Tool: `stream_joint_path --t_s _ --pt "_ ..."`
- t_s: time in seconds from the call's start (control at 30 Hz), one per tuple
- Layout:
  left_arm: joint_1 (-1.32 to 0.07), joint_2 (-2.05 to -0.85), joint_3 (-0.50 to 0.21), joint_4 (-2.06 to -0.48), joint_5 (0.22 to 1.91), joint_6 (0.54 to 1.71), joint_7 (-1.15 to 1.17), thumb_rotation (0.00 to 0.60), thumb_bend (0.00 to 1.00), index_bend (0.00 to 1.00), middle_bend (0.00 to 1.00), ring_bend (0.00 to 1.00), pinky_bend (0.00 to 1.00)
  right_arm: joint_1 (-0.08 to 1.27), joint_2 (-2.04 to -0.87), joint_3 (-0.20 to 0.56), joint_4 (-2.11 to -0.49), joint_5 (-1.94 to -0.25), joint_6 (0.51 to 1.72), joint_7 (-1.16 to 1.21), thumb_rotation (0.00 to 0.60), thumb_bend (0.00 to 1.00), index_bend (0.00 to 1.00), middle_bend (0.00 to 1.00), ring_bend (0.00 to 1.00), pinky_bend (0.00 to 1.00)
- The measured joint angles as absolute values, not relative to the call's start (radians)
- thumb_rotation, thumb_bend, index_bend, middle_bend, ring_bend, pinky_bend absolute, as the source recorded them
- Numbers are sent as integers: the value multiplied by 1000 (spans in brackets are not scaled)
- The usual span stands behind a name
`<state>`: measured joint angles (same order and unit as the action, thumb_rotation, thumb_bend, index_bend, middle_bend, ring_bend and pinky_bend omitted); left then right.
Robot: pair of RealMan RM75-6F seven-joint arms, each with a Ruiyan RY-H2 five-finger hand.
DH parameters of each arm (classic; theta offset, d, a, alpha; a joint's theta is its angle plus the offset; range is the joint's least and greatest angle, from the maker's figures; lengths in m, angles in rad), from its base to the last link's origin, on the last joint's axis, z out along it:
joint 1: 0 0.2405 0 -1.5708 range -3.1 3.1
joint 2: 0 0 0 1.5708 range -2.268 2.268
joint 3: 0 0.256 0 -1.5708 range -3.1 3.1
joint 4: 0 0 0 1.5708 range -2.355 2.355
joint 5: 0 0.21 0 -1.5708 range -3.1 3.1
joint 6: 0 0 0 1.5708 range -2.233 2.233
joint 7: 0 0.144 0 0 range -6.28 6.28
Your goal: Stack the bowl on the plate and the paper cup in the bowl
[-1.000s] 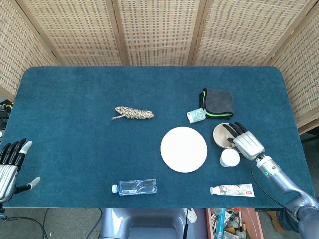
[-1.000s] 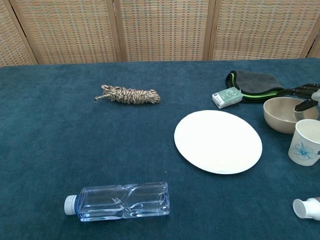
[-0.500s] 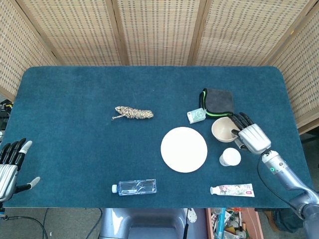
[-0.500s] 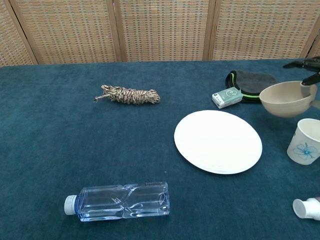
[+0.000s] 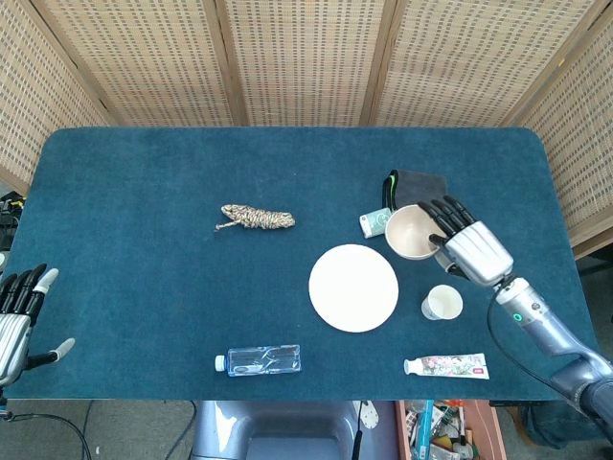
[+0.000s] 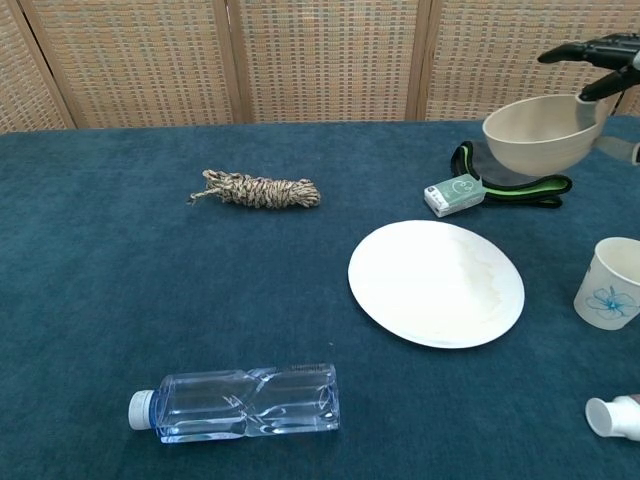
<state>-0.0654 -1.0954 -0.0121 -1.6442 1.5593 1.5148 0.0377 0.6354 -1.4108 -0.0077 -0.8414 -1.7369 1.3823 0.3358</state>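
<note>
My right hand (image 5: 466, 247) grips the beige bowl (image 5: 412, 233) by its right rim and holds it in the air, up and to the right of the white plate (image 5: 353, 287). In the chest view the bowl (image 6: 540, 133) hangs well above the table, with the right hand (image 6: 605, 60) at the frame's top right corner. The plate (image 6: 436, 282) lies flat with nothing on it. The paper cup (image 5: 442, 304) stands upright to the plate's right, also seen as the cup (image 6: 607, 283) with a blue flower print. My left hand (image 5: 17, 318) hovers open above the table's near left edge.
A rope bundle (image 5: 257, 218) lies left of centre. A clear bottle (image 5: 259, 359) lies on its side near the front edge. A small green-white box (image 5: 375, 222) and a dark folded cloth (image 5: 420, 189) sit behind the plate. A tube (image 5: 445, 365) lies at the front right.
My right hand has lifted the bowl off the table and carried it up and leftwards, toward the plate. The cup, the plate and my left hand have stayed in place.
</note>
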Motion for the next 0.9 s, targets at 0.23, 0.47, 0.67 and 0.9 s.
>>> stream_joint_path --t_s 0.23,0.47,0.67,0.9 --pt "-66 -1091 -12 -1641 1555 1511 25 600 0 0 0 0 0 678 -1362 10 -1164 -1703 1256 91 600 500 628 0 0 0" --pt "-66 -1084 -13 -1638 1551 1509 6 600 0 0 0 0 0 707 -1394 19 -1291 -1630 1090 -137 600 500 628 0 0 0" --pt "-65 -1075 -11 -1640 1554 1512 -11 600 0 0 0 0 0 713 -1455 27 -1319 -1585 1048 -259 600 499 628 0 0 0" --pt "-66 -1071 -10 -1642 1552 1506 -14 600 0 0 0 0 0 708 -1486 27 -1309 -1573 1039 -275 600 498 628 1 0 0"
